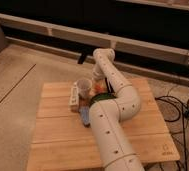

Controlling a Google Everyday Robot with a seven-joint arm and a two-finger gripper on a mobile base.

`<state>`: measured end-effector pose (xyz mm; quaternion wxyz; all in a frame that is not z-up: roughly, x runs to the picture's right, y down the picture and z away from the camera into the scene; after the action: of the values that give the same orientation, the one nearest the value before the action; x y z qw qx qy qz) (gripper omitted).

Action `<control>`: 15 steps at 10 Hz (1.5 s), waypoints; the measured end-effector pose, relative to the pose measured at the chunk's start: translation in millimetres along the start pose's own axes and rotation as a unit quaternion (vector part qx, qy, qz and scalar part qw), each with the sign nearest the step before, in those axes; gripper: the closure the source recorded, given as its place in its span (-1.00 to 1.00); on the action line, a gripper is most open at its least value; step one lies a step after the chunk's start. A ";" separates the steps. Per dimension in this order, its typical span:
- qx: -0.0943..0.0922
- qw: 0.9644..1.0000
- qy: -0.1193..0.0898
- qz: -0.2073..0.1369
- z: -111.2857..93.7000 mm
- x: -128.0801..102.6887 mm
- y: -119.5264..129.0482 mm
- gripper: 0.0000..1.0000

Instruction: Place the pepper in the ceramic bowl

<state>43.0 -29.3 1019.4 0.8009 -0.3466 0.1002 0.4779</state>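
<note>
The small orange-red pepper [96, 90] lies on the wooden table between the pale cup and the green ceramic bowl [101, 98]. My arm hides most of the bowl. My white arm reaches up the table, bends at the top and points down. Its gripper [98, 85] is shut and sits right at the pepper. Whether the pepper is clamped in it does not show.
A pale cup [84, 86] stands left of the pepper. A white object [74, 97] lies further left, and a blue item [84, 116] sits nearer the front. The wooden table [53, 130] stands on a grey floor, with cables [183, 107] to the right.
</note>
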 end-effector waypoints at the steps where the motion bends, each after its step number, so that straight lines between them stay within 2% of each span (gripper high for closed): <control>1: 0.010 1.000 -0.007 0.004 -10.6 -1.5 -7.2 1.00; 4: 0.063 0.997 -0.037 0.009 -60.8 -12.2 -34.1 1.00; 6: 0.077 0.996 -0.054 0.008 -89.0 -20.1 -36.6 1.00; 8: 0.079 0.995 -0.061 0.003 -112.7 -26.7 -28.4 1.00; 10: 0.069 0.995 -0.067 0.000 -126.6 -33.0 -13.6 1.00; 13: 0.056 0.996 -0.067 0.017 -135.9 -32.4 -0.8 1.00; 15: 0.053 0.996 -0.066 0.028 -135.1 -27.6 -3.6 1.00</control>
<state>54.6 -137.5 934.7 0.8095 -0.2686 0.0821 0.5156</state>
